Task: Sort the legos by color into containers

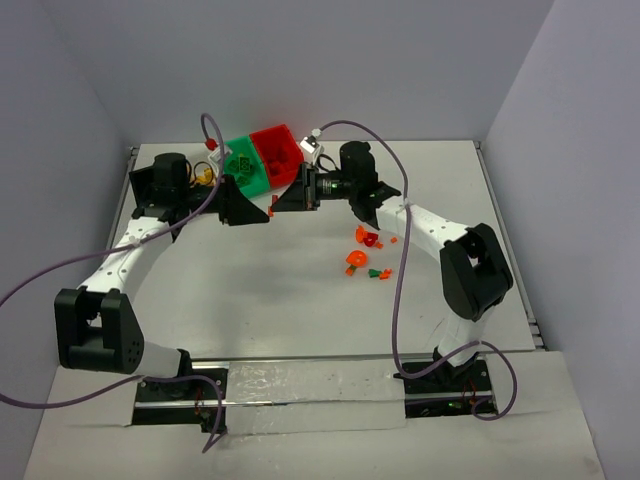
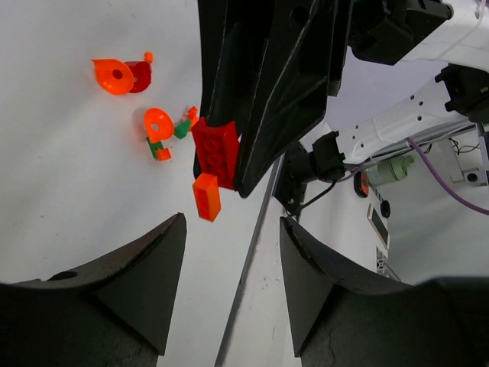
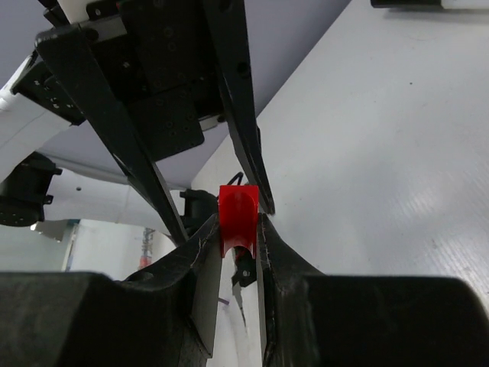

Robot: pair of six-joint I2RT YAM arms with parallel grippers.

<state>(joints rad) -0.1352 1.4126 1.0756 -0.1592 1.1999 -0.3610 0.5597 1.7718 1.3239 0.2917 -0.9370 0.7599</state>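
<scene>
My right gripper (image 3: 238,229) is shut on a red lego (image 3: 238,218), holding it in the air just in front of the bins. In the left wrist view the same red lego (image 2: 215,153) sits between the right fingers, and a small orange brick (image 2: 206,196) is at its lower end; I cannot tell whether they are joined. My left gripper (image 2: 232,222) faces it, open, with nothing between its fingers. From above, the left gripper (image 1: 250,208) and right gripper (image 1: 283,198) meet tip to tip. The green bin (image 1: 243,163) and red bin (image 1: 277,152) stand behind them, each holding pieces.
Loose legos lie right of centre: a red and orange cluster (image 1: 365,238), an orange disc (image 1: 353,260) and small green and red bits (image 1: 378,272). Yellow pieces (image 1: 205,175) show behind the left wrist. Purple cables loop over both arms.
</scene>
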